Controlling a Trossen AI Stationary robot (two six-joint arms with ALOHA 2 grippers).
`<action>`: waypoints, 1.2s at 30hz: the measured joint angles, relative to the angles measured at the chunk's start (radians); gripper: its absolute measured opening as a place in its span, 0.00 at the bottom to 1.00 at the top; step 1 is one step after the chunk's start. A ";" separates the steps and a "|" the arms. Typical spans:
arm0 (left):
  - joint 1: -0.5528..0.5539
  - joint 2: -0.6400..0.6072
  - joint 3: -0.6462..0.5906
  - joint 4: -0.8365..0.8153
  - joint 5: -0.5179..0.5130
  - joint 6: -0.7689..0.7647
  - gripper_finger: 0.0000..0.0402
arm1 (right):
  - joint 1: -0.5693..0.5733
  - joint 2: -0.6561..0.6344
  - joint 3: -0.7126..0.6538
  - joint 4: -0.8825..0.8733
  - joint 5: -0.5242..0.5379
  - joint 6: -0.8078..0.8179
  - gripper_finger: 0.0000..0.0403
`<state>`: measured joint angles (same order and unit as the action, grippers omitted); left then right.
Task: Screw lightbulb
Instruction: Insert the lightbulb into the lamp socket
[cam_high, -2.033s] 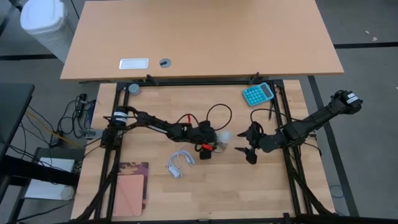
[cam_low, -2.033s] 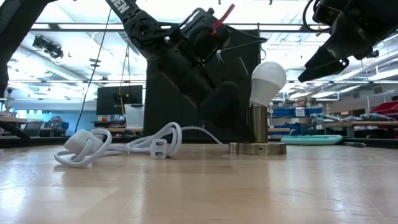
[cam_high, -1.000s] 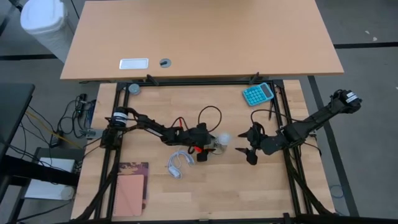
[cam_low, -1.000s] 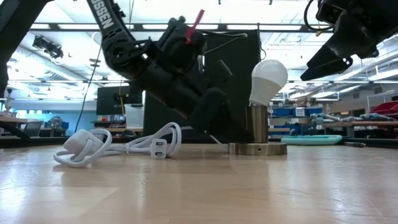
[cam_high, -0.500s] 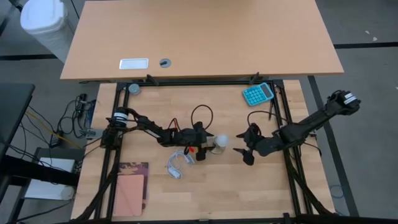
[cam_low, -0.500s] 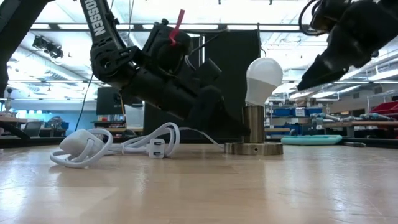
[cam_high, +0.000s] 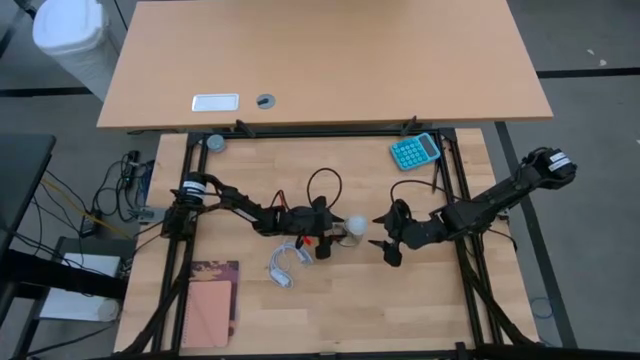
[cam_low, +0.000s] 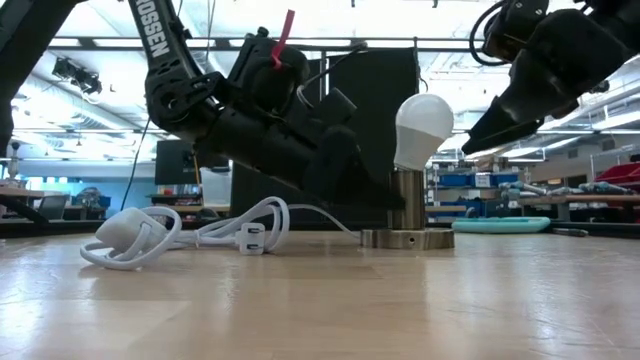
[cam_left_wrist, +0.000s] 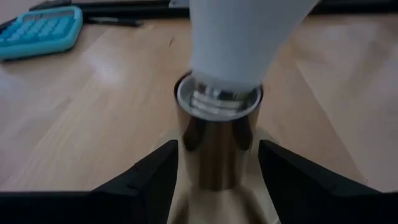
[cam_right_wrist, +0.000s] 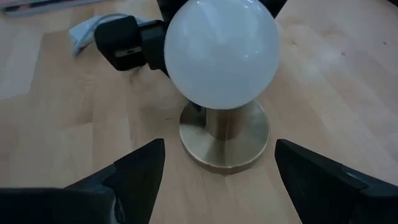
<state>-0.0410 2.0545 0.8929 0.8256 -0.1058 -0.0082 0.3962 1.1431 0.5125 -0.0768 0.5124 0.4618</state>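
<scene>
left hand (cam_high: 330, 238) of mine sits low on the desk (cam_high: 430, 300), fingers (cam_left_wrist: 155, 174) either side of the shiny metal socket post (cam_left_wrist: 216, 149), not clearly pressing on it; can't tell if it's gripping or loose. lightbulb (cam_low: 421, 130) stands in that socket, silvery screw cap partly showing above the post rim in the left wrist view, globe tilted a bit off upright in the low view. socket post rises from a round brass base (cam_right_wrist: 225, 138) flat on the desk.

right hand (cam_high: 385, 243) hovers raised just beside the lightbulb on the opposite side, fingers (cam_right_wrist: 134, 171) spread wide, holding nothing, not touching the globe. in the right wrist view the globe (cam_right_wrist: 221, 55) is ahead of my two fingertips, brass base below it.

white cord (cam_low: 190, 232) with its plug lies coiled on the desk near my left arm. teal calculator (cam_high: 414, 150) at the far edge, well apart from the bulb. pink notebook (cam_high: 210, 305) at the near left corner of the desk.
</scene>
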 joint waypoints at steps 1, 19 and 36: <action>0.000 -0.001 0.001 0.004 0.003 0.000 0.57 | -0.003 0.000 0.000 0.006 -0.003 -0.006 0.76; 0.000 -0.001 0.004 0.045 -0.051 0.030 0.57 | -0.032 0.000 0.000 0.039 -0.034 -0.044 0.76; -0.004 0.094 0.091 0.046 -0.013 0.031 0.57 | -0.032 0.000 0.000 0.046 -0.060 -0.042 0.76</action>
<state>-0.0452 2.1483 0.9836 0.8720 -0.1183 0.0231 0.3643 1.1435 0.5125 -0.0310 0.4522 0.4202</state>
